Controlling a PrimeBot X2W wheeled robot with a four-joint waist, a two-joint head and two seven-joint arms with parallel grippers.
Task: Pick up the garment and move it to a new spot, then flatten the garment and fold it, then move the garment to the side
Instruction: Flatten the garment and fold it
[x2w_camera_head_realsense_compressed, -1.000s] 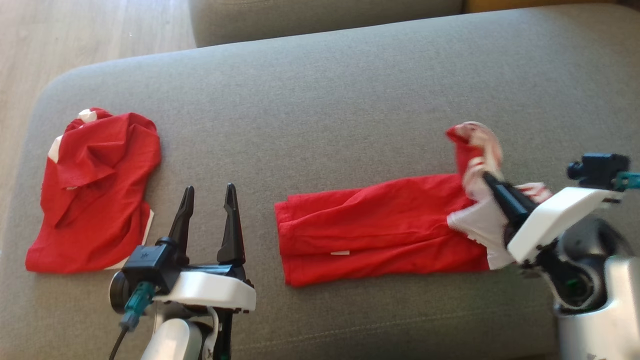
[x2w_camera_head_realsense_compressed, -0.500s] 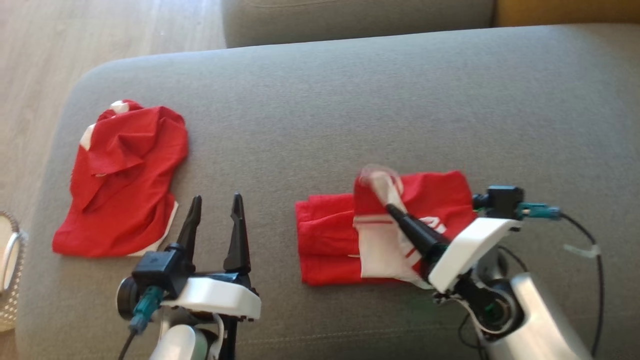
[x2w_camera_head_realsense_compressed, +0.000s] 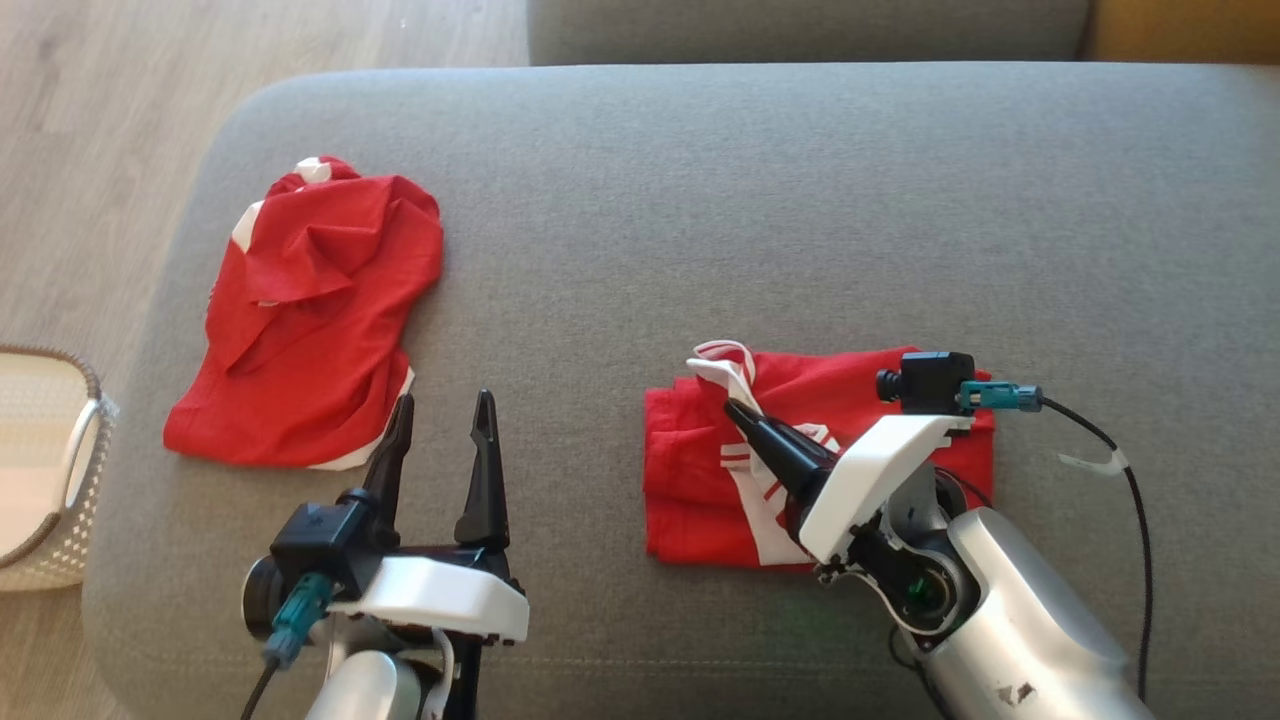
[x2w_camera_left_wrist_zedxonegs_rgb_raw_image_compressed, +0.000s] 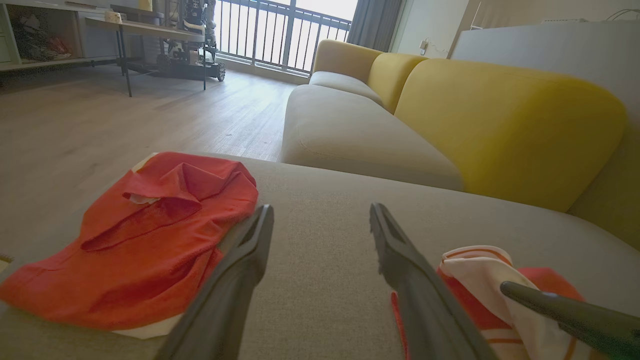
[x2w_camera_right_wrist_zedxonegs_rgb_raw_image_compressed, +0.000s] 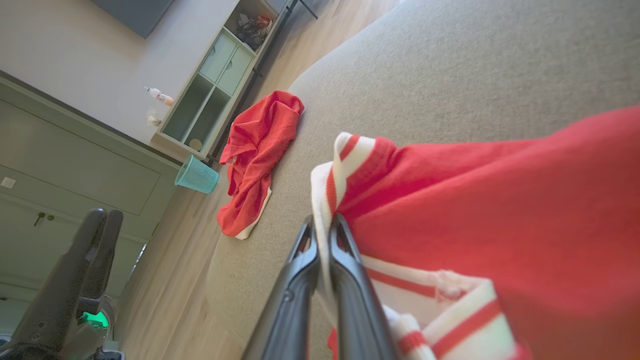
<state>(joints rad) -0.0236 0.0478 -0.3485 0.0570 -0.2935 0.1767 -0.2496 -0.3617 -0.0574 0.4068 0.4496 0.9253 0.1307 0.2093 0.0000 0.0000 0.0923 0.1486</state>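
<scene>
Pinches the shirt's (x2w_camera_head_realsense_compressed: 690, 460) striped white hem (x2w_camera_head_realsense_compressed: 722, 362) in the right gripper (x2w_camera_head_realsense_compressed: 733, 408), jaws shut tight on the cloth. Lays that end back over the red body, seemingly to double it into a fold. Rests the shirt on the cushion's (x2w_camera_head_realsense_compressed: 700, 200) near right part. Holds the left gripper (x2w_camera_head_realsense_compressed: 444, 400) wide and empty over the cushion's near edge, probably ready to press. Ignores a second shirt (x2w_camera_head_realsense_compressed: 310, 320) crumpled at the cushion's left end, and a basket (x2w_camera_head_realsense_compressed: 85, 440) beyond it.

No text, label, brand, number or sign can be read anywhere.
</scene>
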